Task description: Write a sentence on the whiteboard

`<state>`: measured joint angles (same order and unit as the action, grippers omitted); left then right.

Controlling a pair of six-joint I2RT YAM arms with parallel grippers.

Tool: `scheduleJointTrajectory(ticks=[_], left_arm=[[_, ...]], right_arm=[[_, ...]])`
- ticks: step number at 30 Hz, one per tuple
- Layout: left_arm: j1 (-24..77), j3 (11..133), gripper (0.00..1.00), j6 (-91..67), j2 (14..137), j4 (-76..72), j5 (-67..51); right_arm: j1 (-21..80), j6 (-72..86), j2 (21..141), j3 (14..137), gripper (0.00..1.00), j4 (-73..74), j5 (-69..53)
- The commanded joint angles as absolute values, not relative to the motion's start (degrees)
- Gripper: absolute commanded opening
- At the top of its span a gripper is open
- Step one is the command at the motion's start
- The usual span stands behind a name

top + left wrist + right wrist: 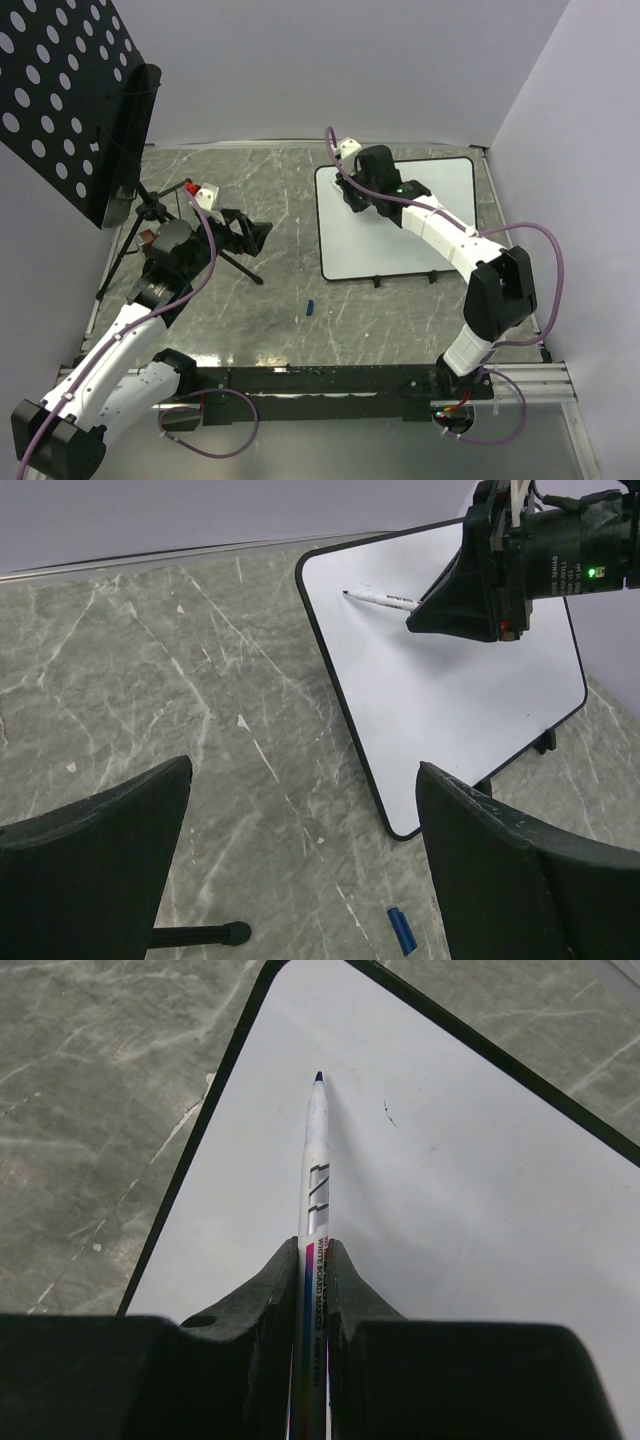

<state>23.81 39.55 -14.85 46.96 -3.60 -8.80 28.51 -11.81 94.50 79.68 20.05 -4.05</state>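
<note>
Marker (316,1160), uncapped, is pinched lengthwise in the right gripper (315,1260). Its tip is close over the far-left corner of the whiteboard (480,1240), which stands tilted on the table (100,1060), bare but for one tiny fleck (386,1111); whether the tip touches, I cannot tell. The left gripper (305,850) hangs spread and empty, well apart. Unbraced, the board may skid under a heavy stroke, or the pen may slide back through the jaws.

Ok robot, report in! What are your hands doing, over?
Left end effector open, empty. Right end effector shut on marker, tip over whiteboard, far-left corner. No sentence yet, one tiny speck. Blue cap off the board.
</note>
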Motion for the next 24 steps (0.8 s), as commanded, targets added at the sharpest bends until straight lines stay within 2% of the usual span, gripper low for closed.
scheduleJointTrajectory(ticks=[1,24], left_arm=[[24.0,39.7,0.97,-15.0,46.2,-5.0,-8.8],[24.0,39.6,0.97,-15.0,46.3,-5.0,-9.0]], right_arm=[[27.9,-11.3,95.4,82.6,0.0,18.8,-3.3],[27.3,-12.0,93.3,78.9,0.0,19.1,-4.8]])
